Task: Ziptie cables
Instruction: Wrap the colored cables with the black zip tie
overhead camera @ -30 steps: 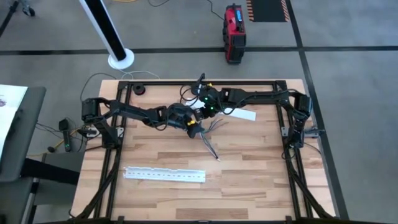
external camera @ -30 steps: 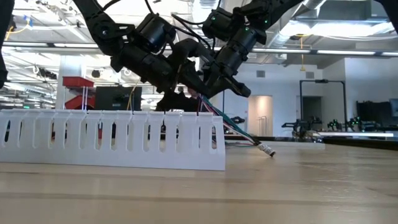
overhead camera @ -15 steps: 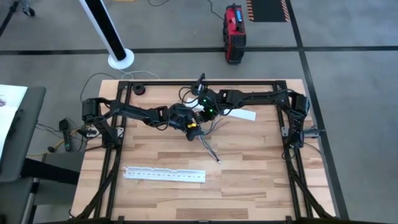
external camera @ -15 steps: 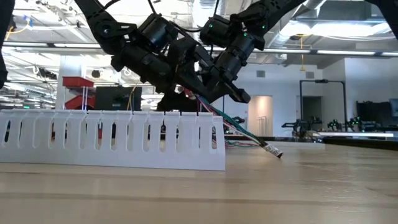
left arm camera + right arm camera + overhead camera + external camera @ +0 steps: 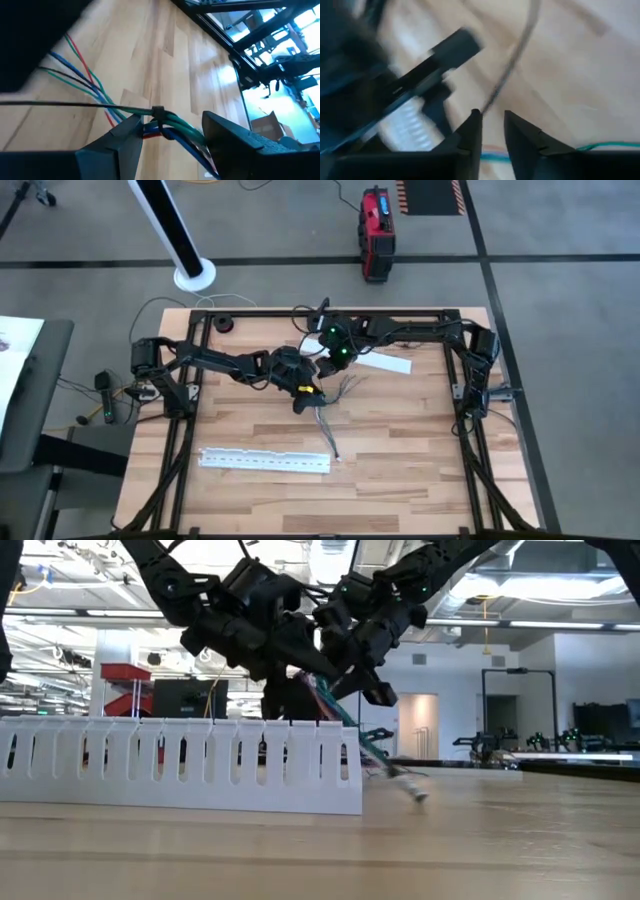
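Both dark grippers meet over the far middle of the pale wooden table [image 5: 400,450].

The left gripper [image 5: 172,132] clamps the cables [image 5: 165,125], a bunch of thin green, blue, red and black wires cinched by a dark tie, trailing toward a long white slotted strip [image 5: 264,461]. The right gripper [image 5: 492,125] sits narrowed around a thin dark strand. No writing is legible.

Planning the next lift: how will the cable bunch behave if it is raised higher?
Probably floppy: in the low view the cables droop from the grippers down to the table. Likely light, since thin strands hang freely. The loose ends fan apart beyond the tie, so they may splay and snag.
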Controlling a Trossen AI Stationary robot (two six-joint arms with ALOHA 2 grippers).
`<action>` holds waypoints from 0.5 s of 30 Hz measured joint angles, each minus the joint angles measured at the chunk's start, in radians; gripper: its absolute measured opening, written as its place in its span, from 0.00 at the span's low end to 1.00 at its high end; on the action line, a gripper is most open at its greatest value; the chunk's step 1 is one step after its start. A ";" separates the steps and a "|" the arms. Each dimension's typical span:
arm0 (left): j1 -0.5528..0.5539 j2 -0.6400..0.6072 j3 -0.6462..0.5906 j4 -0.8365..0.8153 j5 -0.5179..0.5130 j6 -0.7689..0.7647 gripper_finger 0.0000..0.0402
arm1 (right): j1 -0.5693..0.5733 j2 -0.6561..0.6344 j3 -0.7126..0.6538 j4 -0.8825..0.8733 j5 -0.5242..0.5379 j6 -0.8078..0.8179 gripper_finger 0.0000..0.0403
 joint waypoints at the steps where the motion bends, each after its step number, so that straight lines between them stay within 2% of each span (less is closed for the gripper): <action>1: 0.000 0.000 0.000 -0.001 0.000 0.007 0.49 | -0.006 0.000 0.000 0.002 -0.037 -0.012 0.22; 8: 0.012 0.000 0.000 0.029 -0.020 0.038 0.49 | -0.043 0.000 0.000 -0.021 -0.219 -0.057 0.42; 11: 0.022 0.000 0.000 0.040 -0.070 0.032 0.49 | -0.046 0.000 0.000 -0.032 -0.224 -0.072 0.47; 15: 0.034 0.000 0.000 0.068 -0.096 0.016 0.49 | -0.040 0.000 0.000 -0.028 -0.224 -0.097 0.49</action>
